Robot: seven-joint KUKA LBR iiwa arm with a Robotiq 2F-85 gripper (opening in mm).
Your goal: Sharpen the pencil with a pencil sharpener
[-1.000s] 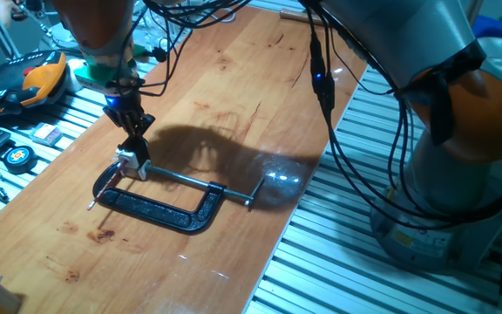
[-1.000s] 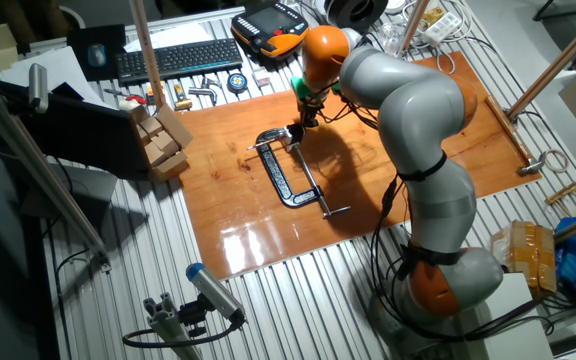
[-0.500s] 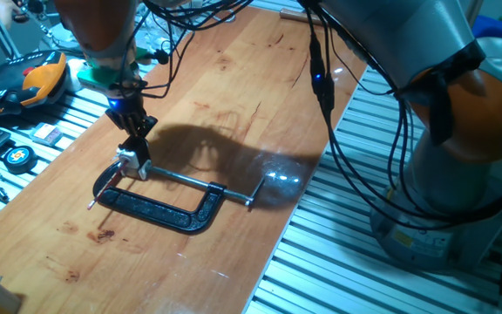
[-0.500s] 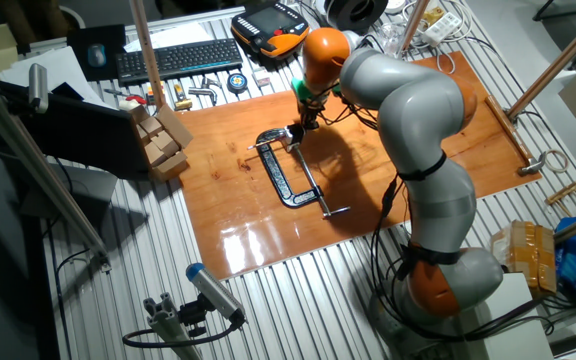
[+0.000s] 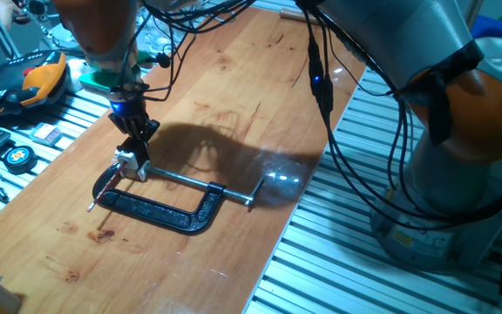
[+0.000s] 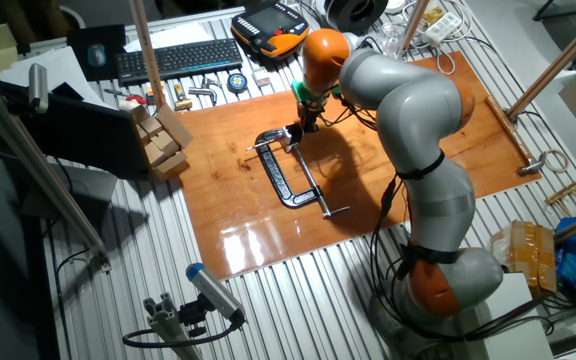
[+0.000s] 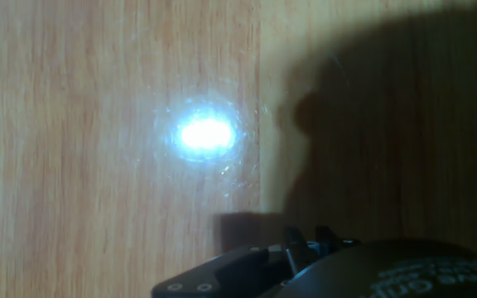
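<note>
The pencil sharpener, a small block that is black on top and silver-white below, sits at the jaw end of a black C-clamp on the wooden board. My gripper points straight down with its dark fingers drawn together on the sharpener's top. The pencil, a thin dark stick with a pale tip, slants from the sharpener toward the board's near left. From the other side I see the gripper, the sharpener, the pencil and the clamp. The hand view holds only wood, glare and dark housing.
The clamp's silver screw rod runs right across the board. An orange and black pendant and a tape measure lie left of the board. Cardboard blocks stand at its left edge. Cables hang from the arm.
The wrist has come down slightly, with its blue light shifting right and down. The fingertips stay at the sharpener. Clamp and pencil have not moved.
</note>
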